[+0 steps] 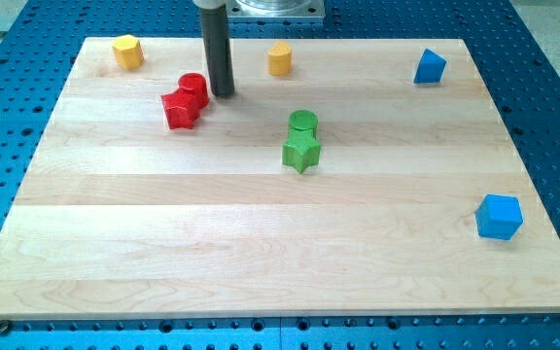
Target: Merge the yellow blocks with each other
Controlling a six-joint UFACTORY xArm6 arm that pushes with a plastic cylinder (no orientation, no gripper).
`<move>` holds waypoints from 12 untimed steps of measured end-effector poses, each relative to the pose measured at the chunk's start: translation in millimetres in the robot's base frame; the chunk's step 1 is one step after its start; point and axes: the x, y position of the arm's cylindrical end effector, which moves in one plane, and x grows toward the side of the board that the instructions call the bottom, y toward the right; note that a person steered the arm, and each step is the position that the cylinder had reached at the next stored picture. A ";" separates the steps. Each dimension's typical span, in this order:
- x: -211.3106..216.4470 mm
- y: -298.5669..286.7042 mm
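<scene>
A yellow hexagonal block (127, 51) sits near the board's top left corner. A second yellow block, rounded in outline (279, 58), sits at the view's top centre, well apart from the first. My tip (223, 93) rests on the board between them, lower than both, closer to the second yellow block. It stands just right of a red cylinder (193, 88) and may touch it.
A red star block (179, 108) touches the red cylinder. A green cylinder (302, 122) and green star (300, 151) sit together at centre. A blue block (430, 66) is at top right, a blue cube (499, 216) at right. The wooden board (261, 262) lies on a blue perforated table.
</scene>
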 end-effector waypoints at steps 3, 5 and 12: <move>-16.8 -57.1; -15.8 -164.9; 3.7 -3.8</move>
